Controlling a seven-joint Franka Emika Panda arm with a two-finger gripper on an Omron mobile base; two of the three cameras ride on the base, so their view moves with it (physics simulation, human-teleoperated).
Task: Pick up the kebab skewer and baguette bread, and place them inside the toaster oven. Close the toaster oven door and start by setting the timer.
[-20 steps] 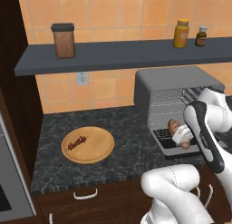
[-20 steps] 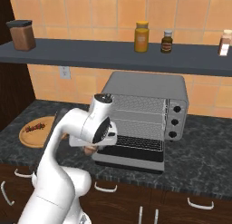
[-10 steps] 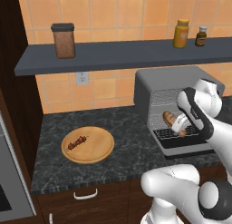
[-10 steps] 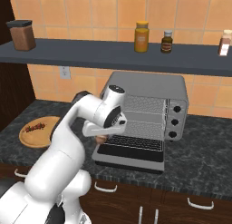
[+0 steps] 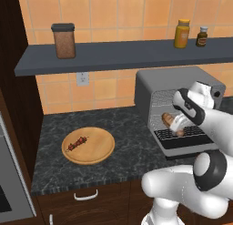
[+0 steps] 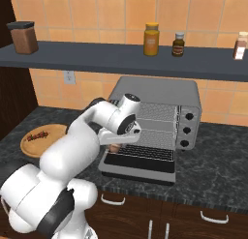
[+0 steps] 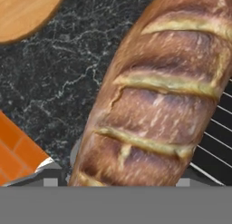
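My claw is spread wide around the baguette bread, gripping it. I hold it at the toaster oven mouth, over the open toaster oven door.

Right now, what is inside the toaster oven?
The toaster oven shows bare wire racks. The baguette bread is at its mouth in the gripper; the arm hides the left side.

No readable text, labels or numbers anywhere; shelf bottles too small to read.
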